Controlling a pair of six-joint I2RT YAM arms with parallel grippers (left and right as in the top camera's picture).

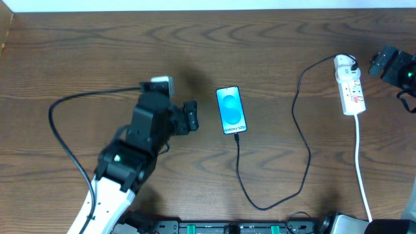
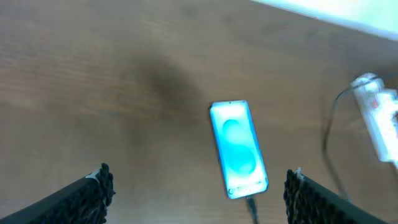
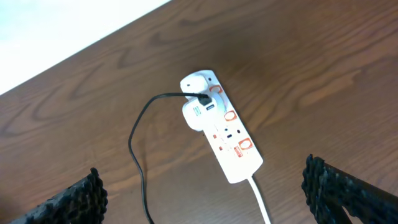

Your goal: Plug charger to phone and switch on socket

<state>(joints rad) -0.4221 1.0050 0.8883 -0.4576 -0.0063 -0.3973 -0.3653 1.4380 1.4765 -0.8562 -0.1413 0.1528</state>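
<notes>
Fingertips (image 3: 87,193) of my right pincer (image 3: 202,186) sit in the lower corners of the wrist view. They are spread wide with nothing between them.

Below and ahead of them lies the white elongated power strip with red rocker switches (image 3: 227,134), flat on the brown wood-grain table (image 1: 65,52). In this view its long axis slants from the white cord (image 3: 261,202) at the end nearest me, up and away to the left. From above, my right arm hangs just to the right of the strip's far end, not touching it.

A white adapter block (image 3: 198,115) is seated in the strip. From it the thin black charger cable (image 3: 132,142) loops across the table to the slim blue-screened smartphone (image 1: 232,109), and its tip meets the phone's near short edge. I judge that plug is already in, so only the switch is left. That job falls to my right arm, which needs a short reach leftward and down.

My left pincer (image 2: 199,180) is well away from the strip. It is tilted partway down and pointed at the phone's left side, also wide and empty.
</notes>
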